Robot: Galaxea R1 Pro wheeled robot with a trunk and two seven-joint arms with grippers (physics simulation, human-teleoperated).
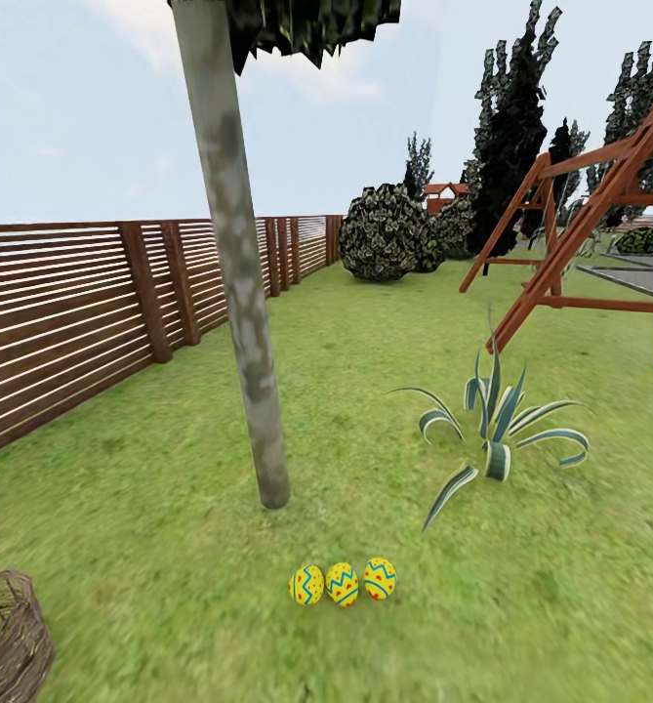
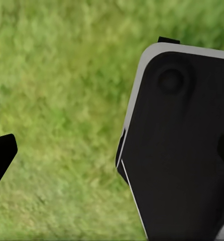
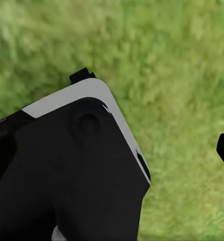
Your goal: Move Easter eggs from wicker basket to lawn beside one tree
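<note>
Three yellow Easter eggs with blue zigzags lie in a row on the lawn (image 1: 170, 547): one egg (image 1: 306, 584), a second (image 1: 343, 583) and a third (image 1: 380, 578). They rest just in front of the foot of the tree (image 1: 243, 293), whose pale trunk leans slightly. The wicker basket (image 1: 9, 635) sits at the lower left edge of the head view, partly cut off; no egg shows in its visible part. My left gripper (image 2: 112, 155) and right gripper (image 3: 112, 155) hang open over bare grass, each with a dark robot panel in the frame.
A brown slat fence (image 1: 72, 303) bounds the garden on the left. A striped broad-leaved plant (image 1: 497, 430) grows right of the eggs. A wooden swing frame (image 1: 599, 225) stands at the far right, with a round bush (image 1: 389, 234) and dark trees behind.
</note>
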